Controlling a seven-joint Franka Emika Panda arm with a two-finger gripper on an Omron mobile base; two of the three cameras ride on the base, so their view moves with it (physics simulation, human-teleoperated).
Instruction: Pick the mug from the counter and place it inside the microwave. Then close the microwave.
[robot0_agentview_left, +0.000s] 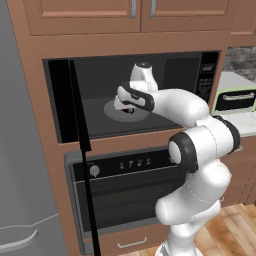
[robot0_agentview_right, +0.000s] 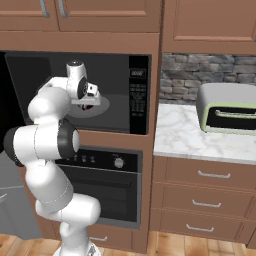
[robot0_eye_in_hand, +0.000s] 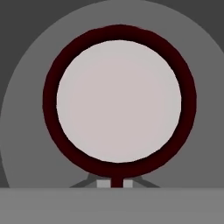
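Reaching deep into the open microwave (robot0_agentview_left: 210, 80), I hold the maroon mug (robot0_eye_in_hand: 119, 100) over the round turntable (robot0_agentview_left: 112, 111), the fingers (robot0_eye_in_hand: 114, 183) pinched nearly shut on its handle, so it hangs upright, mouth toward the hand camera. The door (robot0_agentview_left: 82, 145) stands wide open, awaiting closing.

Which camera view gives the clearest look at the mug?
The hand view: the mug shows its whole maroon rim and pale inside from above, over the turntable. Both base views show just a dark sliver beneath the hand.
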